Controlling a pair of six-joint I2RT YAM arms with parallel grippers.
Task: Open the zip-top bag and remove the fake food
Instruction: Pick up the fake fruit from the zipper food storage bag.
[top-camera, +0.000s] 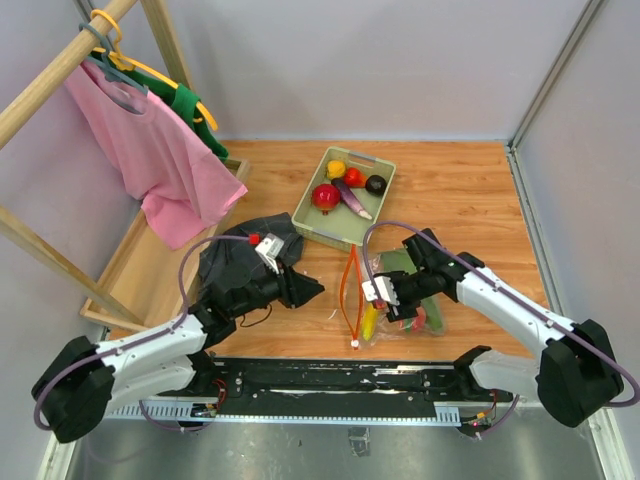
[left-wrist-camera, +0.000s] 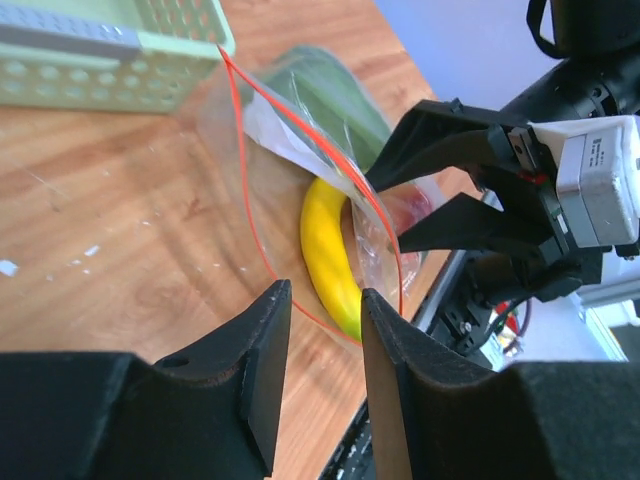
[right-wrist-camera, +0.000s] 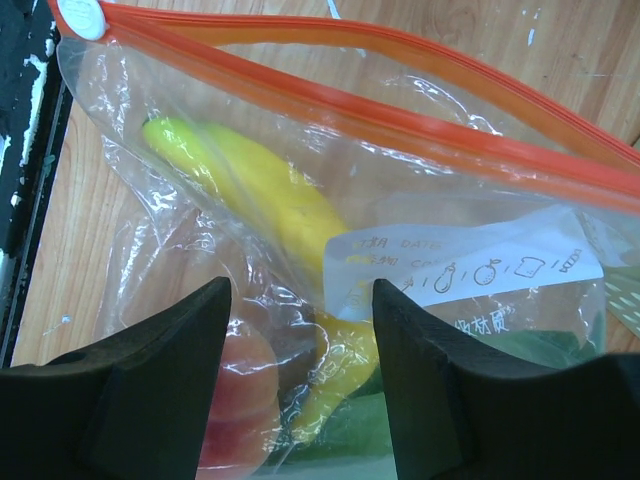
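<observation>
The clear crinkly zip-top bag with an orange-red zip strip (top-camera: 432, 322) lies flat on the wooden worktop (top-camera: 470, 200), at about 5 o'clock from the pale green plastic tray (top-camera: 320, 232), its far corner up against it. Its mouth faces 9 o'clock and is parted, the two halves of the orange strip (right-wrist-camera: 330, 68) bowed away from each other, with the small white slider (right-wrist-camera: 82, 18) at the near end.

Inside the bag are a glossy yellow toy banana (right-wrist-camera: 262, 205), a red round toy fruit (right-wrist-camera: 240, 400) and a flat green leafy piece (right-wrist-camera: 510, 350), under a white printed label (right-wrist-camera: 470, 272). More toy food sits in the tray: a yellow pepper (top-camera: 336, 168), a big red round fruit (top-camera: 325, 197), a long purple aubergine (top-camera: 352, 200) and a dark round one (top-camera: 375, 184).

The left gripper (left-wrist-camera: 322, 320) is at the bag's 9 o'clock side, aimed into the mouth. Its fingers are a narrow gap apart with nothing between them, and the zip strip curves just beyond their tips.

The right gripper (right-wrist-camera: 300, 330) is over the middle of the bag from the 3 o'clock side, fingers spread wide and clamping nothing. Its tips seem to be close above the plastic, though I cannot tell whether they touch it.

A crumpled black cloth (top-camera: 225, 265) lies under the left arm.
</observation>
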